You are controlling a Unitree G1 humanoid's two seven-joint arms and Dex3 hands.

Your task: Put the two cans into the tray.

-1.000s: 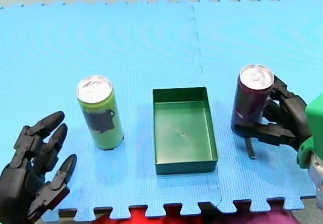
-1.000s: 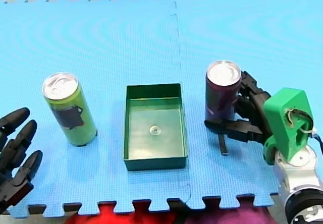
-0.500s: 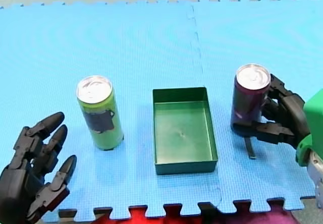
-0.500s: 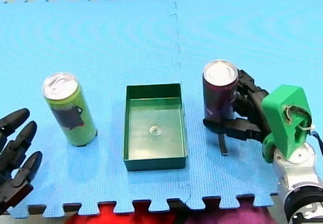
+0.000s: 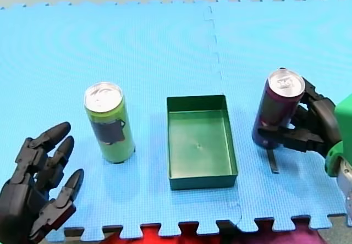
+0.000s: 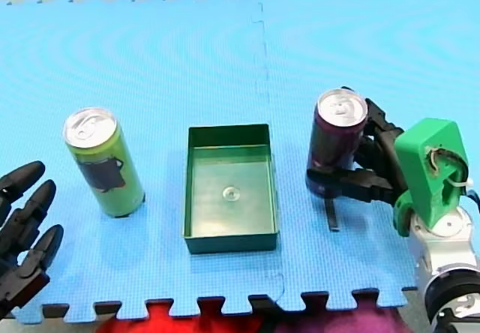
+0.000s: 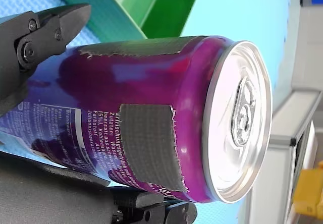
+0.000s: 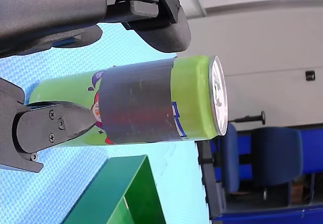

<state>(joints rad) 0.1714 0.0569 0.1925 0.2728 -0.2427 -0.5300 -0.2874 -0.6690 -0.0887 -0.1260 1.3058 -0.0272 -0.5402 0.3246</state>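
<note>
The purple can (image 5: 278, 109) is just right of the green tray (image 5: 202, 182), standing upright on the mat. The right hand (image 5: 308, 126) is clasped around its outer side. The green can (image 5: 109, 123) stands left of the tray; the left hand (image 5: 38, 186), holding nothing, is farther left.

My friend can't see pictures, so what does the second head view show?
The robot's right hand grips an upright purple can beside a green tray. A green can stands left of the tray, the open left hand nearer the robot.
</note>
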